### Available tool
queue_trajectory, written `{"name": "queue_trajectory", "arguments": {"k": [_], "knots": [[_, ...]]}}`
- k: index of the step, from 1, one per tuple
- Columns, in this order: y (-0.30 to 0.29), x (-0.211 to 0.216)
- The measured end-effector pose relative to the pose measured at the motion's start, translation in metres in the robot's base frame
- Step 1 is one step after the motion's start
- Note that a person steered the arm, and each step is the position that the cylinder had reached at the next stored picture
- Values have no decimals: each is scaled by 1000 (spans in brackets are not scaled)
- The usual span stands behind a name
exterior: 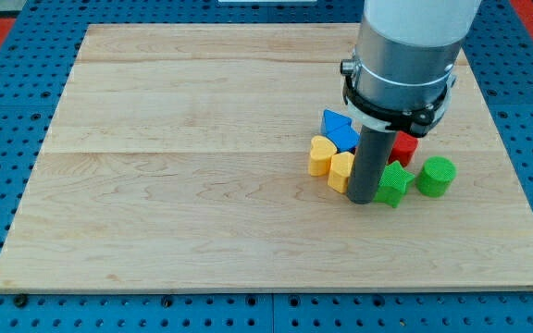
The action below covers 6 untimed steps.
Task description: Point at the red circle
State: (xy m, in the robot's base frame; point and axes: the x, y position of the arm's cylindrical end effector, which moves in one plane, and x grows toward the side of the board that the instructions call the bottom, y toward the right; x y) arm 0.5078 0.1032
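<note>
In the camera view, you see my tip [364, 200] touching the green star block [393, 183], wedged against the yellow hexagon block [322, 154]. There are no jaws. The red circle block [405, 145] sits behind, near the wooden board [174, 185]'s right edge; open room spreads left.

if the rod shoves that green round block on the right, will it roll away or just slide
The green round block stands on its flat end, so it probably slides rather than rolls. It looks squat, so tipping seems unlikely. My tip sits to the view's left of it, beyond the green star block.
</note>
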Motion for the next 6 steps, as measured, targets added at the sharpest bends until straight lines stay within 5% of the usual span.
{"name": "queue_trajectory", "arguments": {"k": [2, 5, 6], "knots": [[0, -4], [-89, 7], [-71, 2]]}}
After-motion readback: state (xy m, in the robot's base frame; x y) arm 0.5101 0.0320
